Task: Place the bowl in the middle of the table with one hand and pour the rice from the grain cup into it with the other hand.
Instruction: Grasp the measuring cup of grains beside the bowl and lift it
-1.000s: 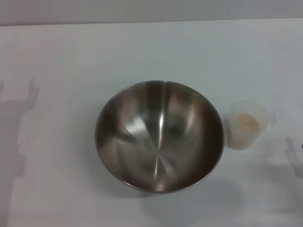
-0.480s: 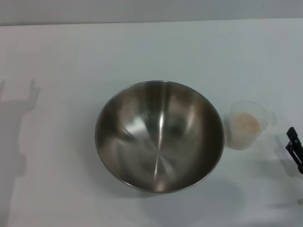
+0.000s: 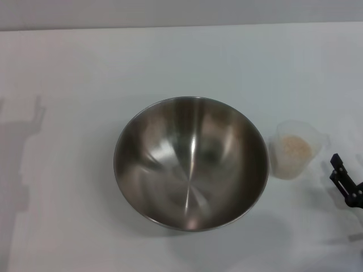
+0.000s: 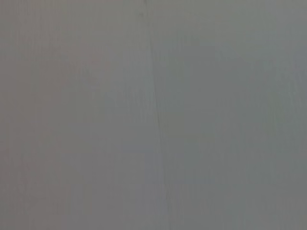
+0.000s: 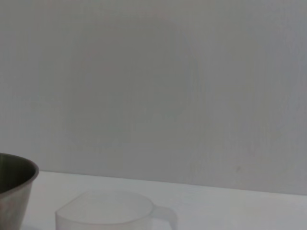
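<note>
The steel bowl (image 3: 148, 141) stands empty near the middle of the white table (image 3: 68, 73). Just to its right sits the clear grain cup (image 3: 300, 131), upright, with pale rice (image 3: 296, 148) in its bottom. My right gripper (image 3: 334, 168) pokes in from the right edge, open, a short way right of the cup and apart from it. The right wrist view shows the grain cup (image 5: 112, 213) close ahead and the bowl's rim (image 5: 14, 175) beside it. My left gripper is out of view; the left wrist view shows only a plain grey surface.
A grey wall (image 3: 181, 11) runs along the table's far edge. A shadow of the left arm (image 3: 22, 141) falls on the table's left side.
My right gripper has come into view from the right edge and moved toward the grain cup. Bowl and cup have not moved.
</note>
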{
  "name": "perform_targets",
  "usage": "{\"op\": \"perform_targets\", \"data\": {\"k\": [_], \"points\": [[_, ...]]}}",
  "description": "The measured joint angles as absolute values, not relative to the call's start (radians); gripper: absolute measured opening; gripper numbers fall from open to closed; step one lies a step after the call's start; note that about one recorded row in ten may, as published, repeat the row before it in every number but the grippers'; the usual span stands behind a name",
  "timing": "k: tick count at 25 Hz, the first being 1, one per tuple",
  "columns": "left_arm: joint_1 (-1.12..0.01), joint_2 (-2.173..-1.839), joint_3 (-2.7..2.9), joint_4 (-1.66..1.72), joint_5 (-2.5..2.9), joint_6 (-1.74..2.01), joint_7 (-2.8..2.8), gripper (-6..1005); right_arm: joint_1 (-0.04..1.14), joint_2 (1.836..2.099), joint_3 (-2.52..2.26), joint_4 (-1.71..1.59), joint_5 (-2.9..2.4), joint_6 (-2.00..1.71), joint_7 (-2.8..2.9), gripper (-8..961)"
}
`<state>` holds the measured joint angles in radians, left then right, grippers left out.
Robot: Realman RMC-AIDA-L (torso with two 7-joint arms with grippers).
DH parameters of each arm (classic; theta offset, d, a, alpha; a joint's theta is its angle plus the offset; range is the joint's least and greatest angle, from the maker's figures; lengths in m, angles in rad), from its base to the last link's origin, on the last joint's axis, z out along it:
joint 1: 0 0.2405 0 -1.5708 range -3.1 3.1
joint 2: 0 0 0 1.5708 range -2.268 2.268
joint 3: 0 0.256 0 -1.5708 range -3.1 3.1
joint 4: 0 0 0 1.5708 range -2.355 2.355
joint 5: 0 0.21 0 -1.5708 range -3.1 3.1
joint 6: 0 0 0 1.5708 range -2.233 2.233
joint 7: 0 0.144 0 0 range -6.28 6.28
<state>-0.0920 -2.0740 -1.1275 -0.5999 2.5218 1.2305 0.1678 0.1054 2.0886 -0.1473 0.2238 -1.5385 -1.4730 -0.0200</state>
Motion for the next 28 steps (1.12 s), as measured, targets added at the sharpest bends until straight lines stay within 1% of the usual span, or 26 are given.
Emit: {"op": "perform_targets", "data": {"k": [28], "points": [[-0.09, -2.074, -1.115, -0.596, 2.522, 1.235, 0.161, 805, 0.149, 2.088, -0.146, 0.228, -1.539, -1.415, -0.019, 770]]}}
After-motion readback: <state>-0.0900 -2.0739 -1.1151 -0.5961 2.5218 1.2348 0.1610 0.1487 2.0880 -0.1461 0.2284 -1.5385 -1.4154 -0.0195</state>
